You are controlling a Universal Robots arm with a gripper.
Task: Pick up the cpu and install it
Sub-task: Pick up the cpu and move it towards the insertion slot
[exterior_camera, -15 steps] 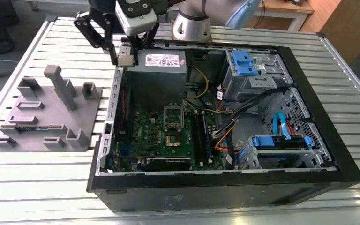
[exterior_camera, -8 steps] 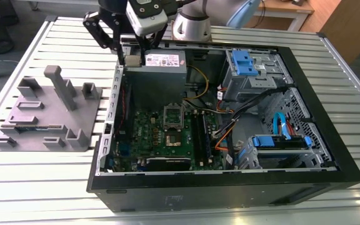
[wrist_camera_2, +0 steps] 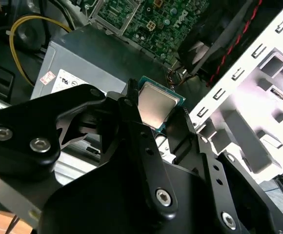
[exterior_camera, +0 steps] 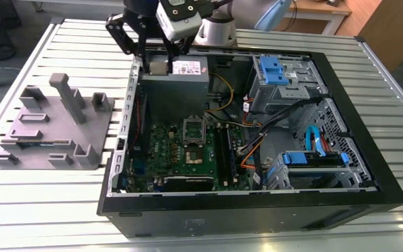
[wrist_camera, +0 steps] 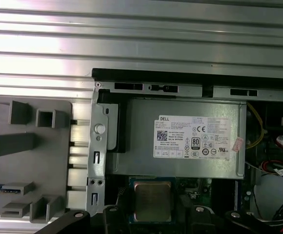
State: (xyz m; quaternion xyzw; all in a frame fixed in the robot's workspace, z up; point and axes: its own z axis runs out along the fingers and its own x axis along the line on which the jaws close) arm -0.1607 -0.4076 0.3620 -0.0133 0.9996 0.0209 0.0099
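The cpu (exterior_camera: 158, 67), a small square chip with a silvery top and a green rim, hangs in the air over the power supply's corner at the far end of the open computer case. My gripper (exterior_camera: 158, 63) is shut on it, one black finger on each side. Both wrist views show the cpu (wrist_camera_2: 155, 105) (wrist_camera: 152, 200) clamped between the fingers (wrist_camera_2: 127, 100) of the gripper (wrist_camera: 153, 210). Below, nearer the case's front, lies the green motherboard (exterior_camera: 180, 168) with its open socket (exterior_camera: 193, 153) and raised metal frame (exterior_camera: 193, 128).
The grey power supply (exterior_camera: 177, 86) lies right under the gripper. Drive cages with blue clips (exterior_camera: 280, 73) and loose cables (exterior_camera: 254, 142) fill the case's right side in the exterior view. A grey plastic block with upright posts (exterior_camera: 54, 131) stands on the slatted table (exterior_camera: 48, 210) to the left.
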